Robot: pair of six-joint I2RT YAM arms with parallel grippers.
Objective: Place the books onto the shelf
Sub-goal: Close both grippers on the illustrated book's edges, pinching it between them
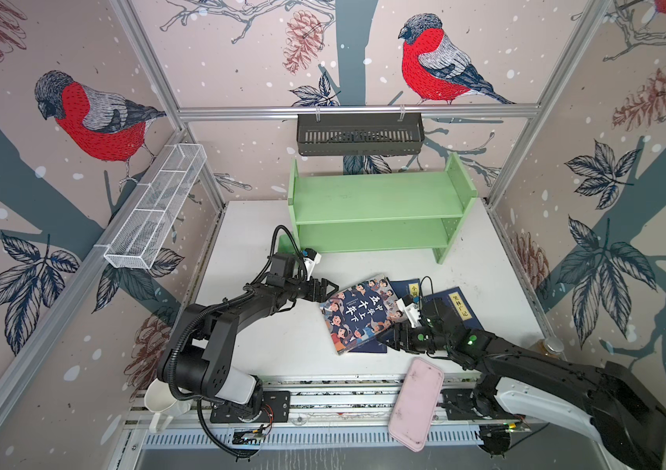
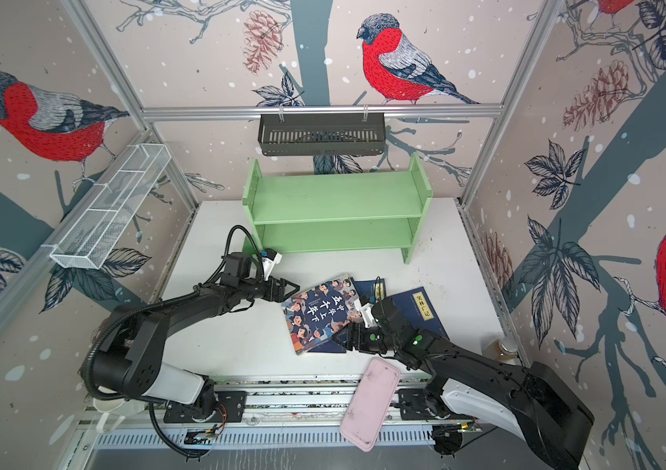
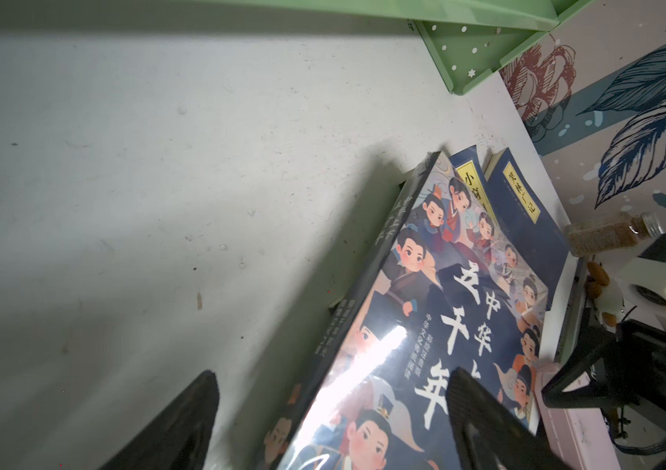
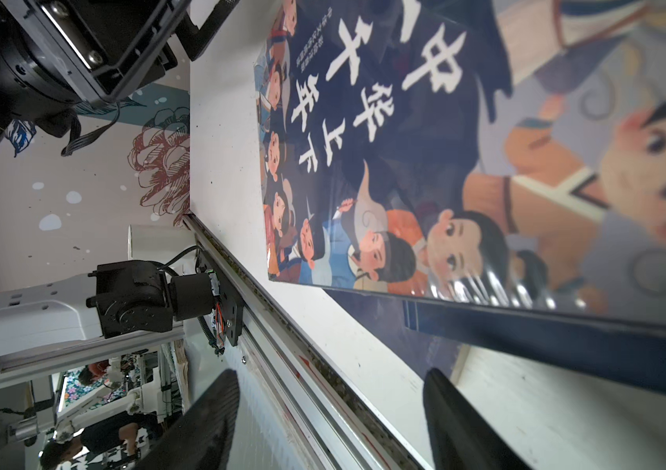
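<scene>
Wallpaper of red-breasted birds and pine cones closes in a white tabletop (image 1: 485,252). At its back stands the light green wooden two-tier shelf (image 1: 376,195), with an upright side panel at each end. In front of the shelf and apart from it, the books lie in a loose heap. The large book with cartoon figures on its cover (image 1: 357,315) rests face up and askew on the thin navy-blue paperbacks with yellow title labels (image 1: 459,311), which show from under its right and near edges. My left pincer (image 1: 329,291) is spread wide at the big book's far left corner. In the left wrist view one finger (image 3: 481,411) hangs over the cover and the other over bare tabletop beside the spine, gripping nothing. My right pincer (image 1: 394,339) also stands open and empty, at the book's near right corner. A pink flat case (image 1: 416,407) lies across the front rail, just beside my right arm.
</scene>
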